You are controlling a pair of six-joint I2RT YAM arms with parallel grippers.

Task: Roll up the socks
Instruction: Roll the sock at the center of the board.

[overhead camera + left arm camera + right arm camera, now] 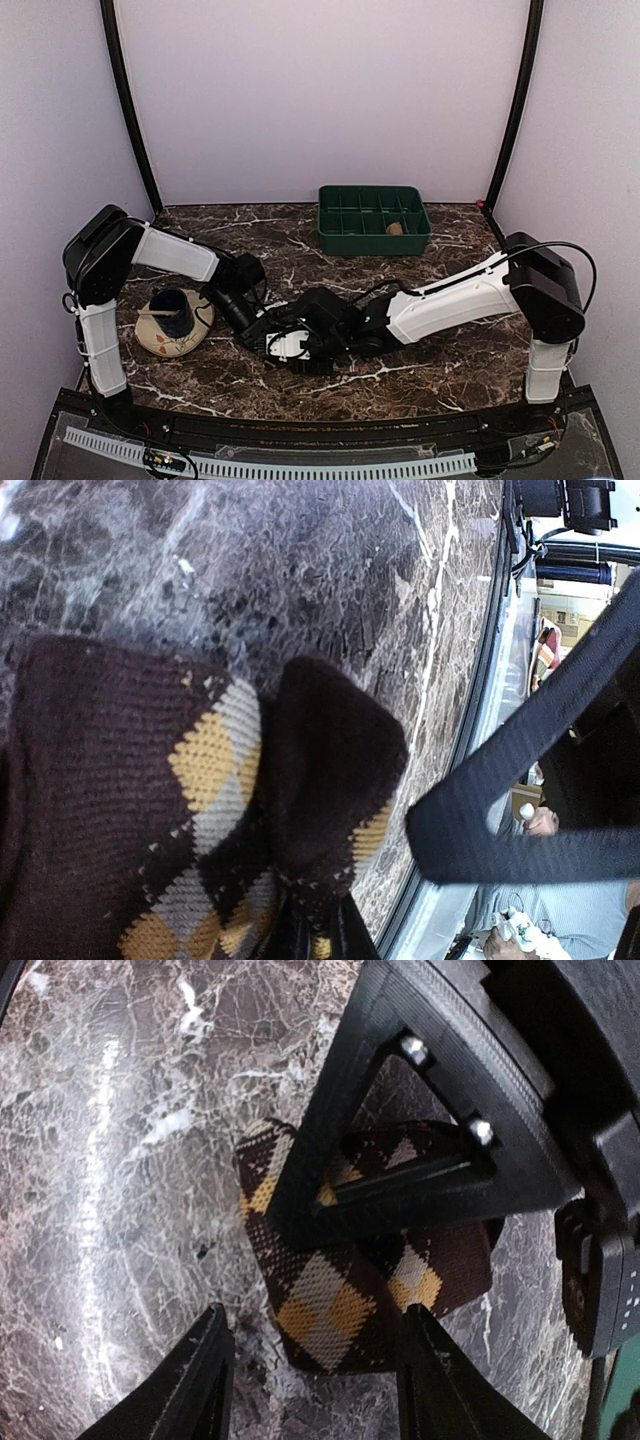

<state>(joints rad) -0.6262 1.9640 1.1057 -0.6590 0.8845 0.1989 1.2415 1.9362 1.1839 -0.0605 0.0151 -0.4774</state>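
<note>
A diamond-check sock (345, 1305), dark brown with cream and yellow diamonds, lies flat on the marble table (120, 1160). My left gripper (320, 932) is shut on a raised fold of this sock (150, 810) at its edge. The right gripper (315, 1345) is open and low over the same sock, one finger on either side of its near end, not pinching it. In the top view both grippers meet at the table's middle, left (266, 337) and right (296, 348), and they hide the sock. A small tan-brown bundle (396, 228) rests in the green bin.
The green compartment bin (345, 218) stands at the back centre-right. A round cream dish (160, 338) with a dark blue cup (178, 310) on it sits at the left, next to the left arm. The table's front edge runs close in front of the grippers.
</note>
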